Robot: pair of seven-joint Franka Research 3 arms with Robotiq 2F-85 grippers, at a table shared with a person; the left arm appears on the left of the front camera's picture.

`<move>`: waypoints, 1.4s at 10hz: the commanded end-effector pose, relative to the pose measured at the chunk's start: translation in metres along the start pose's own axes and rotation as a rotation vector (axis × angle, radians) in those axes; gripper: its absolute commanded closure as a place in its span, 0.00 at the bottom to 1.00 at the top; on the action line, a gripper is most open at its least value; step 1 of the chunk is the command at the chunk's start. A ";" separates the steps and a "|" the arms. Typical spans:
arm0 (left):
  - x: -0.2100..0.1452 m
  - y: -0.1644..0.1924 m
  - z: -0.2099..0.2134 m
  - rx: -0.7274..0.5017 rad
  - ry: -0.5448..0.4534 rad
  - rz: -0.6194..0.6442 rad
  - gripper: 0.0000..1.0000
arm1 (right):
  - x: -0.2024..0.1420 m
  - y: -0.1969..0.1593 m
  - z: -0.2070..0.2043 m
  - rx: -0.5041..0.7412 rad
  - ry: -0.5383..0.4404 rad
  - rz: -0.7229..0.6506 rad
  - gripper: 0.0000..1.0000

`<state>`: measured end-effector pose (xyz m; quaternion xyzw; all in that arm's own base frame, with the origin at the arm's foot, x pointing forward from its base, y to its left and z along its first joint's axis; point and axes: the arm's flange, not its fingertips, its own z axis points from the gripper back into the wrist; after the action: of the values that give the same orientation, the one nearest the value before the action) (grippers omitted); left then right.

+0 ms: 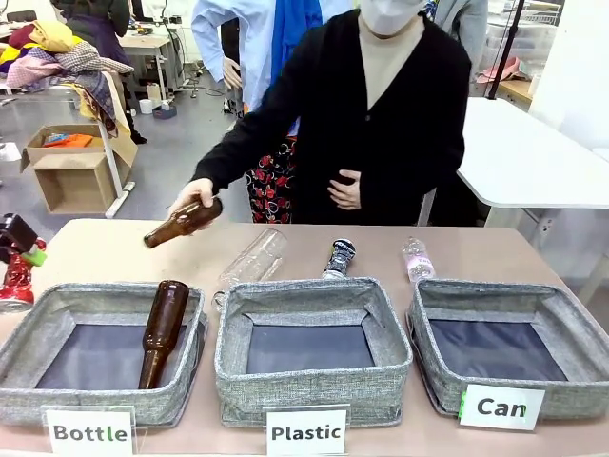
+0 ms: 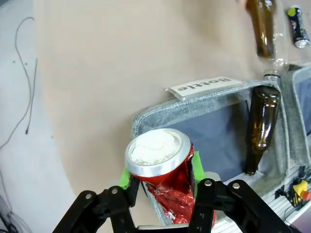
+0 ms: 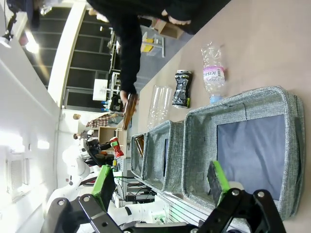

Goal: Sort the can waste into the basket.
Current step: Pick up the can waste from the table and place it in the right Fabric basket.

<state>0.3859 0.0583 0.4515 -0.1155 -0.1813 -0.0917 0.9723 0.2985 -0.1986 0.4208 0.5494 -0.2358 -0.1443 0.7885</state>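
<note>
Left hand [image 2: 160, 171] clenched on crushed red metal can [image 2: 159, 154] | right hand [image 3: 163, 183] released, empty | grey woven-fabric basket [image 3: 233, 109] ahead

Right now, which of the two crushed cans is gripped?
The red can, clamped between the fingers of the left gripper; the black can lies free on the table behind the Plastic bin.

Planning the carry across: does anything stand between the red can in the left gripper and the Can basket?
Yes. The red can, in the left gripper at the table's left end, must cross the Bottle basket, where a brown bottle leans against the wall, and the Plastic basket. The right gripper hangs open by the Can basket.
</note>
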 end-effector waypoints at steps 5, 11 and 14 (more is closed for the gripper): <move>-0.040 0.052 0.107 -0.219 -0.267 -0.231 0.49 | 0.004 0.001 -0.001 0.026 -0.018 0.024 0.00; -0.106 0.105 0.145 -0.416 -0.430 -0.411 0.49 | 0.004 0.001 -0.001 0.026 -0.018 0.024 0.00; -0.068 0.057 0.142 -0.394 -0.360 -0.379 0.49 | 0.004 0.001 -0.001 0.026 -0.018 0.024 0.00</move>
<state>0.2771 0.1838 0.5278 -0.2916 -0.3618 -0.2944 0.8351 0.2984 -0.1986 0.4208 0.5495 -0.2356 -0.1442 0.7885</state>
